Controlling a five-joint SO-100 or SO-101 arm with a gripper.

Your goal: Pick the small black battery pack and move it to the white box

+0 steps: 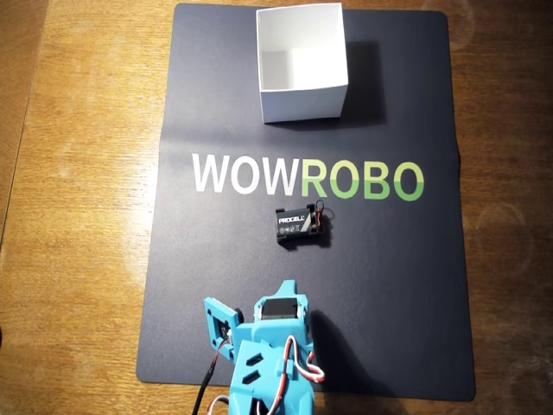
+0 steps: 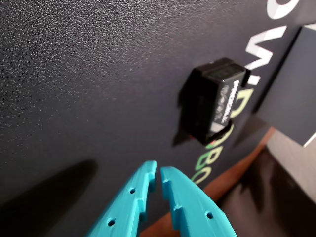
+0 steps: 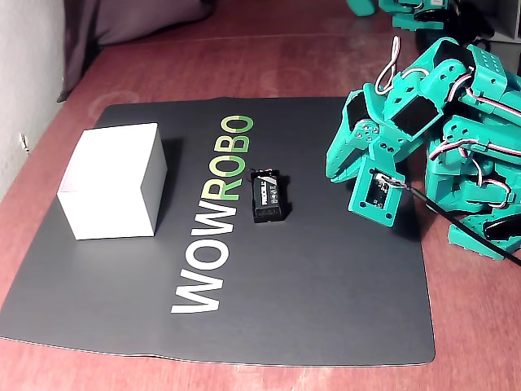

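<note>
Overhead view, PROCELL battery pack (image 1: 300,226) under WOWROBO lettering (image 1: 308,176), white box (image 1: 301,62) beyond, gripper (image 2: 159,170) fingers nearly together.

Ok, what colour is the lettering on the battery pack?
White, reading "PROCELL", on the small black battery pack; clearest in the overhead view.

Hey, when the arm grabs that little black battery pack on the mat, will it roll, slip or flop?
The small black rectangular battery pack lies flat on the dark mat, so it probably won't roll. Its blocky shape looks rigid, though its smooth faces might slip. The thin wires at one end look floppy and could snag. The turquoise end effector is nearly closed.
</note>
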